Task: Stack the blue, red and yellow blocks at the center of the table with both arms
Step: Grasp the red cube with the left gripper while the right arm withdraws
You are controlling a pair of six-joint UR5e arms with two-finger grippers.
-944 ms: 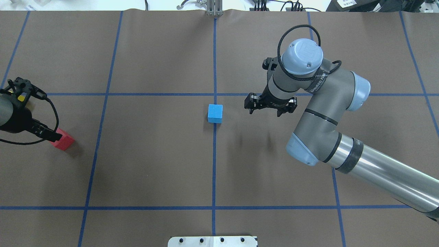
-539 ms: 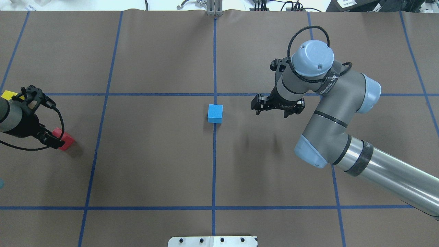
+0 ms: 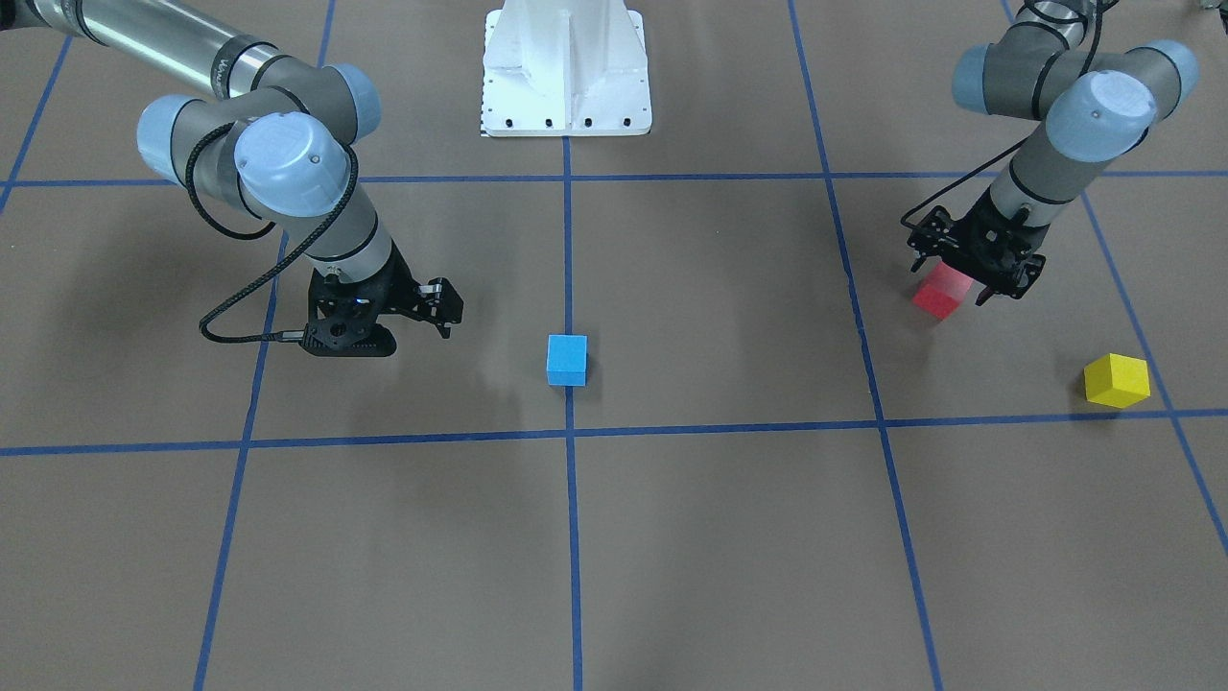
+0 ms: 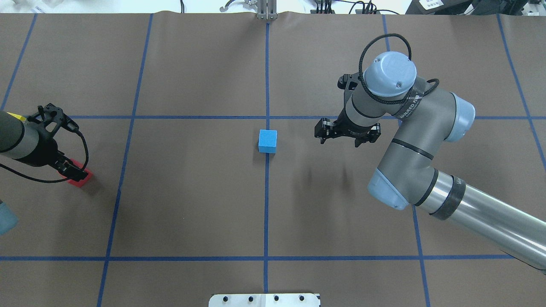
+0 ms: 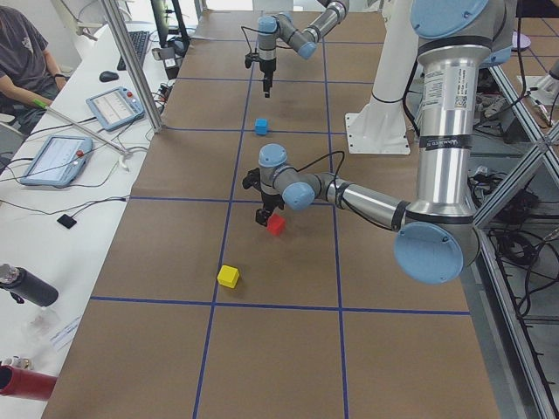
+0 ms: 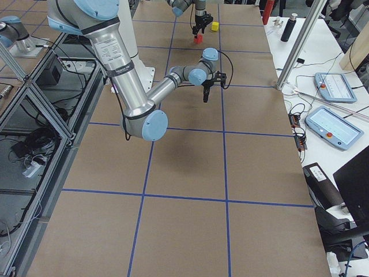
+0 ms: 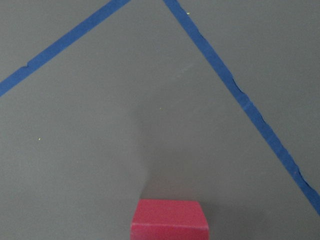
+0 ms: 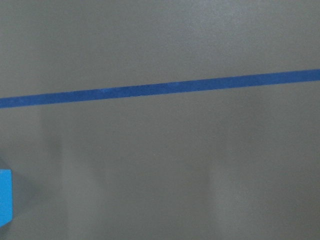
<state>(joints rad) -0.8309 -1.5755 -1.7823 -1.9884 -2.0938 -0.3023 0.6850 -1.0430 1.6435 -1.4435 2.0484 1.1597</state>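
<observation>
Far left first, at the left claw (image 3: 959,276): spread wide open, holding nothing. Hangs low, right over the small red foam cube (image 3: 938,297), flat on the brown paper table with blue tape lines (image 4: 192,192). Not picked up yet, by the look of it.

A bit past that same claw, farther from the robot and out toward the table's end: the small yellow foam cube (image 3: 1116,380). Down on the table too, apart from the claw, with nothing touching it.

Next, in the middle: the small blue foam cube (image 4: 267,141), right on the middle tape line. Well apart from the left claw, near the right claw (image 4: 341,138), just off its left side. Looks like the bottom of the stack, in its place.

Last, the right claw: wide open as well, empty, hanging above the table.

So, probably one part of three done. Left to do: grab red, carry it to the middle, set it on blue, then fetch yellow and put it on top.
</observation>
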